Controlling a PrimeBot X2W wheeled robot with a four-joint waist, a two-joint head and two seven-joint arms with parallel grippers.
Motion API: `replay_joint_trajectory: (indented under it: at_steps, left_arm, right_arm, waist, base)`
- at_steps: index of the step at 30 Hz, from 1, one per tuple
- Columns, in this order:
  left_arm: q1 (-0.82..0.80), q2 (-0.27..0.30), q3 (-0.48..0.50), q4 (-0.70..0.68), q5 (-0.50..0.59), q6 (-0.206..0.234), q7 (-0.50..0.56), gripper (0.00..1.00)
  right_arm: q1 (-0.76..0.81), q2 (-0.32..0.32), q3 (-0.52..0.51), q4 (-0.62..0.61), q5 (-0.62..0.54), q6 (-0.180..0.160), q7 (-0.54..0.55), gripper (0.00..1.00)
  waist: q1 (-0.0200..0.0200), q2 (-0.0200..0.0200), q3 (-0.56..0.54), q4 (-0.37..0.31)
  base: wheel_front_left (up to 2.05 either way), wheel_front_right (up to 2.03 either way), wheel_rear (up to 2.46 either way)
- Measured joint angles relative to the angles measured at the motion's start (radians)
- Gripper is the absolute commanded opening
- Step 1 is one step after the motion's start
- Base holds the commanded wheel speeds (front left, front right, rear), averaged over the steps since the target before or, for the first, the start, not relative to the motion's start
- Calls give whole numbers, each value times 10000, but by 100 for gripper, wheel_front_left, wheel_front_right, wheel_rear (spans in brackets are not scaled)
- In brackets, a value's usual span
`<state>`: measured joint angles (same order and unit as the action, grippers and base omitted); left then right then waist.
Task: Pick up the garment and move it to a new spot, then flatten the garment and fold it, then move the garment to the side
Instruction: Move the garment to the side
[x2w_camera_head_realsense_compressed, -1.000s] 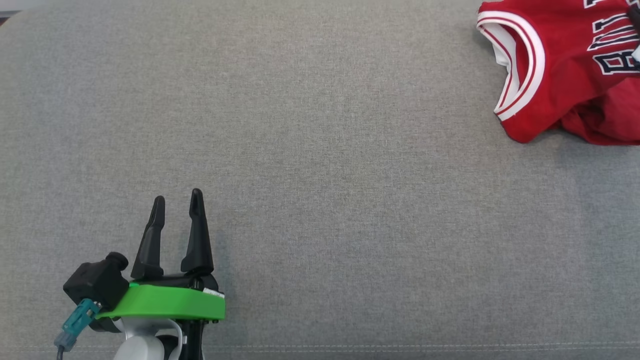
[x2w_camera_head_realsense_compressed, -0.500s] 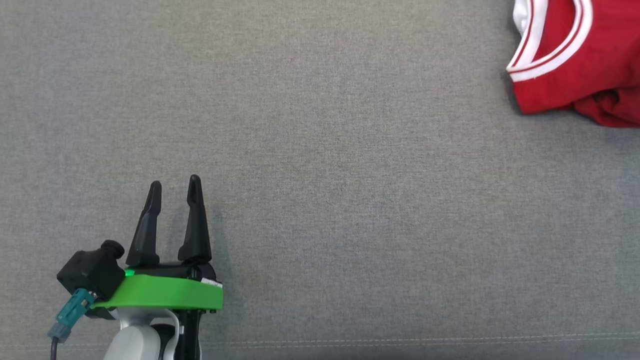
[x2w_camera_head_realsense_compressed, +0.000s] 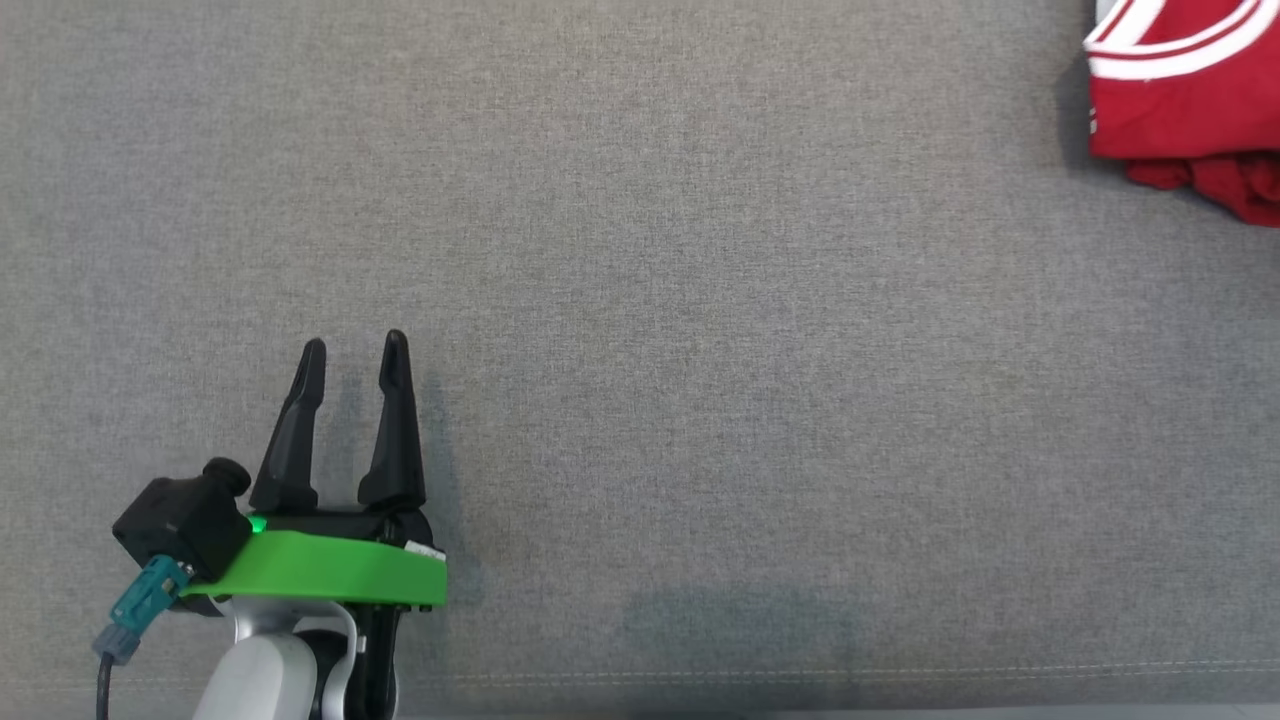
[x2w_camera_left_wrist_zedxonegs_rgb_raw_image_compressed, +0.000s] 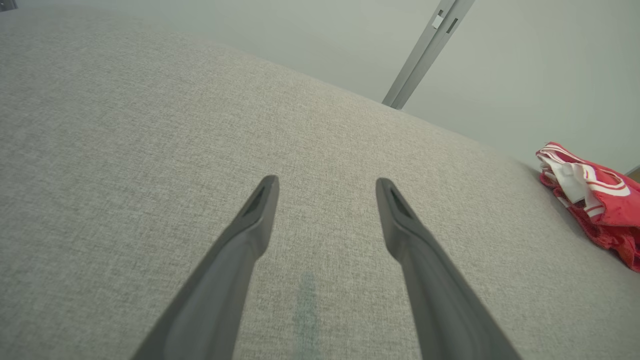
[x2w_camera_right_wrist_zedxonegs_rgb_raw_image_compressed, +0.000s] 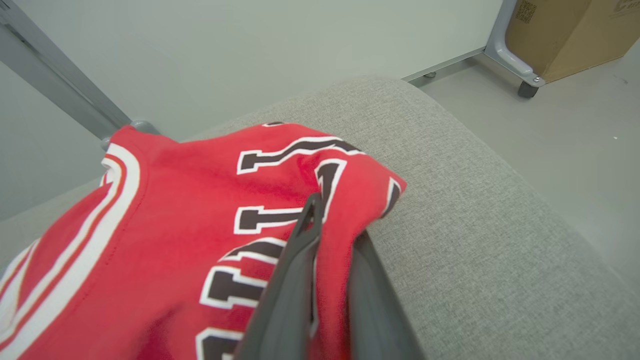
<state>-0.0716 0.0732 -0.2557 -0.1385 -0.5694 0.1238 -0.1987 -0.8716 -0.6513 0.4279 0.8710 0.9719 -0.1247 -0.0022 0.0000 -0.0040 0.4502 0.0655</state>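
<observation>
The garment (x2w_camera_head_realsense_compressed: 1180, 110) is a red jersey with white trim and dark lettering, bunched at the top right corner of the head view. It lies near the right end of the grey cushion (x2w_camera_head_realsense_compressed: 700, 300), where the right wrist view shows the garment (x2w_camera_right_wrist_zedxonegs_rgb_raw_image_compressed: 175, 210) close up. My right gripper (x2w_camera_right_wrist_zedxonegs_rgb_raw_image_compressed: 335, 220) is shut on a fold of its lettered front; one finger lies on top and the other goes under the cloth. My left gripper (x2w_camera_head_realsense_compressed: 350, 345) rests open and empty at the lower left, far from the jersey. In its own view the left gripper (x2w_camera_left_wrist_zedxonegs_rgb_raw_image_compressed: 325, 182) points across bare cushion, with the garment (x2w_camera_left_wrist_zedxonegs_rgb_raw_image_compressed: 600, 200) at the far right.
The cushion's rounded right end drops to the floor (x2w_camera_right_wrist_zedxonegs_rgb_raw_image_compressed: 575, 150). A cardboard box (x2w_camera_right_wrist_zedxonegs_rgb_raw_image_compressed: 570, 30) and a wheeled metal frame leg (x2w_camera_right_wrist_zedxonegs_rgb_raw_image_compressed: 520, 75) stand beyond it. A grey metal post (x2w_camera_left_wrist_zedxonegs_rgb_raw_image_compressed: 425, 50) leans against the pale wall behind. A stitched seam (x2w_camera_head_realsense_compressed: 800, 680) runs along the front edge.
The head view has shifted, so the garment now shows further into the top right corner with less of it in frame. My left gripper stays open in about the same place.
</observation>
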Motion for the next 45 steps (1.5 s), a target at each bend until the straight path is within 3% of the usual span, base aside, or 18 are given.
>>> replay_joint_trajectory:
  at_steps: [3, 4, 5, 21, 26, 32, 39, 45]
  left_arm:
    - [-159, 36, 13, -13, 115, 0, 4, 100]
    - [-175, 40, 19, -17, 115, 0, 8, 100]
    - [-176, 40, 21, -15, 117, 0, 13, 100]
    - [-213, 65, 255, 115, 198, 0, 10, 100]
    - [-377, 77, 134, 274, 198, -109, -4, 100]
    - [-804, 67, -238, 430, 196, -458, -50, 100]
    - [-921, 29, -368, 1011, 88, -637, -134, 100]
    - [-910, -58, -199, 1442, 10, -616, -236, 100]
  right_arm:
    - [-6, -71, 46, 180, -180, 0, -245, 20]
    - [-10, -54, -4, 437, -213, 2, -512, 65]
    - [-9, -52, 10, 543, -314, 0, -600, 100]
    - [100, 554, -35, 1273, -583, 0, -1939, 100]
    - [-124, 493, 127, 840, -965, 40, -2278, 100]
    - [-393, 656, 587, 79, -1534, 470, -2464, 100]
    - [-78, 1584, 928, -696, -1843, 811, -2514, 100]
    - [952, 2067, 583, -1624, -1977, 792, -2523, 100]
  waist:
    - [0, 0, 137, 40]
    - [0, 0, 217, 62]
    - [0, 0, 250, 70]
    - [0, 0, 72, -303]
    - [0, 0, -207, -573]
    - [0, 0, -732, -882]
    - [0, 0, -1519, -1190]
    - [0, 0, -2272, -1347]
  base:
    - [0, 0, 0]
    - [0, 0, 0]
    - [0, 0, 0]
    - [0, 0, 0]
    - [0, 0, 0]
    - [0, 0, 0]
    - [0, 0, 0]
    - [0, 0, 0]
